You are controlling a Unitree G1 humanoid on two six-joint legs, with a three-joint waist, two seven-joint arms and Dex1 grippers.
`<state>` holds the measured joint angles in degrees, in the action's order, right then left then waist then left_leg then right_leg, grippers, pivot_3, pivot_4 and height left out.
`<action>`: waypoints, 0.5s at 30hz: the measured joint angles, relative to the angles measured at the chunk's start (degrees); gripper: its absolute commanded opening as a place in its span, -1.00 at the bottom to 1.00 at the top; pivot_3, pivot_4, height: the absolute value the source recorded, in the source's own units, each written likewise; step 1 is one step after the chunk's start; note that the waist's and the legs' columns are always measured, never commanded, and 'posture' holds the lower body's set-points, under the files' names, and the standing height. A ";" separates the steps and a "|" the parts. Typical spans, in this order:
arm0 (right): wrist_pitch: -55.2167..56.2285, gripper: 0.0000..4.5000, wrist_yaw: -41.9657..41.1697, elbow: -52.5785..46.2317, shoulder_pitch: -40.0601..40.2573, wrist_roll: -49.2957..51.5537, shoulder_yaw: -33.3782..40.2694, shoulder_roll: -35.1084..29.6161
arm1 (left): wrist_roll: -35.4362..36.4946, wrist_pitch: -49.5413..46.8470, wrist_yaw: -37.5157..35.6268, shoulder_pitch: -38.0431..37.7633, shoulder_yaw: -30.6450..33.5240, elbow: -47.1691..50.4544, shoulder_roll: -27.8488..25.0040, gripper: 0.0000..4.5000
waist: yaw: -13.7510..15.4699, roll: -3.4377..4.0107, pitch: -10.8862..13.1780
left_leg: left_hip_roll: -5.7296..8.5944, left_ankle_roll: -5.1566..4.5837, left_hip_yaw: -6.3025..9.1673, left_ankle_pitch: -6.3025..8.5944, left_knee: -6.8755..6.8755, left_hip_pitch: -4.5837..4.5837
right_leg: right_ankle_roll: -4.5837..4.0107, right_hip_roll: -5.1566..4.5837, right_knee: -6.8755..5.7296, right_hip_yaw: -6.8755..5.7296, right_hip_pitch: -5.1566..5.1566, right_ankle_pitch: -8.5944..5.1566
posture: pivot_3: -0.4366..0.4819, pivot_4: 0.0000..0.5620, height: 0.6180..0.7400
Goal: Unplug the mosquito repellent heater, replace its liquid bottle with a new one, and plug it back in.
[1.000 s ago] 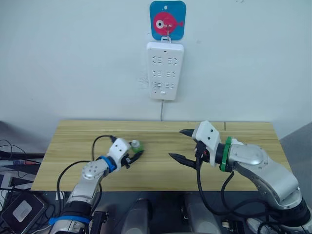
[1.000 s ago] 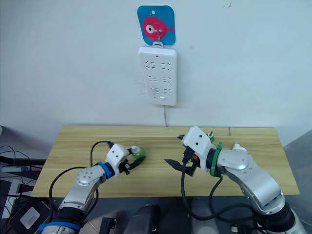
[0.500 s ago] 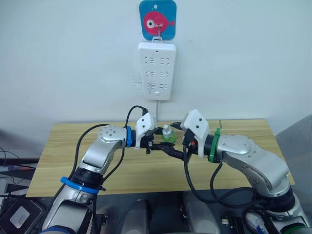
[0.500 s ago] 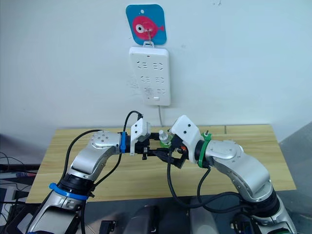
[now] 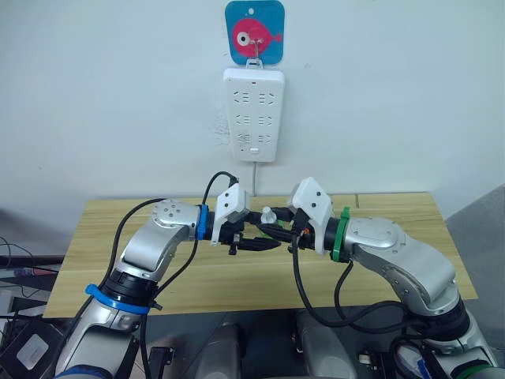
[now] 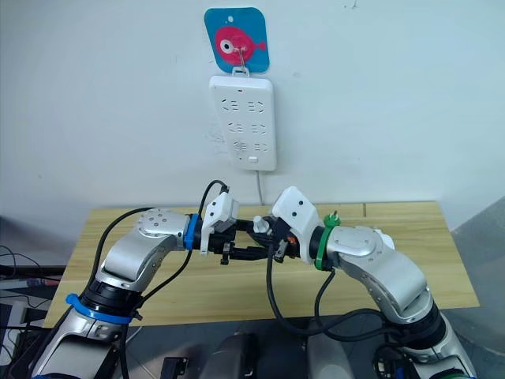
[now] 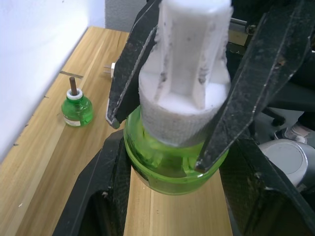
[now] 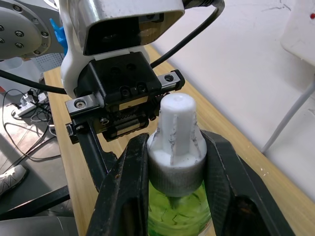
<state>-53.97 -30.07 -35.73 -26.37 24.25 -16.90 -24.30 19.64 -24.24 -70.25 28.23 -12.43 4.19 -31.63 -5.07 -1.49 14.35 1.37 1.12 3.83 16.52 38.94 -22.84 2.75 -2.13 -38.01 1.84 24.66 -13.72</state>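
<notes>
Meeting above the middle of the wooden table [image 5: 102,260], the two grippers have hold of one green bottle [image 7: 170,162] between them. The left gripper [image 7: 172,172] has its two black fingers [image 7: 103,196] closed against the bottle's green body, one on each side. The right gripper [image 8: 174,172] is closed on the bottle's white cap [image 8: 175,142], its fingers [image 8: 123,187] pressing the ribbed collar from both sides, with the narrower top of the cap standing up between them. From the head, the white cap shows just between the two white wrist housings, raised off the table and in front of the wall.

A second green bottle [image 7: 77,108] stands upright on the table near the wall, uncapped, with a dark wick rising from its white neck. Just beyond it in the left wrist view lies a small white piece with what look like metal prongs [image 7: 109,70]; whether this is the heater cannot be told from so little of it.

On the wall behind hangs a white power strip [image 5: 252,114], its sockets bare, hung from a hook on a blue plate with a pink fish [image 5: 254,33]. Its white cord [image 5: 254,178] runs down to the table's back edge
</notes>
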 measured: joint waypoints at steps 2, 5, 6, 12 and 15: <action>0.84 -0.51 -0.32 0.27 0.01 0.07 0.13 0.23 | 0.61 -0.07 0.13 -0.61 0.81 0.37 0.05 -0.02 | 0.00 -0.01 -0.04 | 0.00 0.01 0.00 -0.01 0.00 0.00 | 0.00 0.00 -0.01 0.00 0.01 0.00 | -0.38 -0.41 0.88; 2.12 -0.51 -0.39 0.55 0.01 0.54 1.39 1.00 | 2.27 -0.40 0.44 -0.71 2.55 0.40 0.08 0.40 | 0.06 -0.01 -0.06 | 0.00 0.03 0.00 -0.02 0.02 0.00 | 0.00 0.00 -0.05 0.01 0.02 0.00 | -0.37 -0.43 0.88; 2.37 -0.51 -0.28 0.68 0.01 0.64 2.20 1.25 | 2.64 -0.19 0.32 -0.71 3.12 0.22 -0.01 0.54 | 0.07 -0.02 -0.14 | 0.00 0.04 -0.01 -0.02 0.03 0.00 | 0.00 0.00 -0.05 0.01 0.02 0.01 | -0.37 -0.43 0.88; 2.41 -0.51 0.15 0.95 -0.01 2.14 4.49 3.08 | 3.08 0.64 0.10 -0.69 3.69 -1.54 -0.47 0.96 | 0.07 0.08 -0.64 | 0.00 0.05 -0.04 -0.03 0.03 0.01 | -0.01 0.01 -0.07 0.04 0.03 0.01 | -0.36 -0.46 0.88; 2.38 -0.51 0.15 0.95 -0.01 2.91 4.52 3.24 | 5.24 -1.59 0.90 -0.17 3.87 -1.34 1.16 0.96 | 0.08 0.05 -0.99 | 0.00 0.05 -0.05 -0.03 0.03 0.01 | -0.01 0.00 -0.08 0.05 0.03 0.01 | -0.36 -0.47 0.88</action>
<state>-51.59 -29.91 -34.79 -26.38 27.16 -12.38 -21.06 24.89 -25.82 -69.36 28.06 -8.56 2.85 -30.47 -4.99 -1.43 13.36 1.38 1.17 3.78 16.49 38.97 -22.83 2.75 -2.13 -38.09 1.89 24.68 -13.71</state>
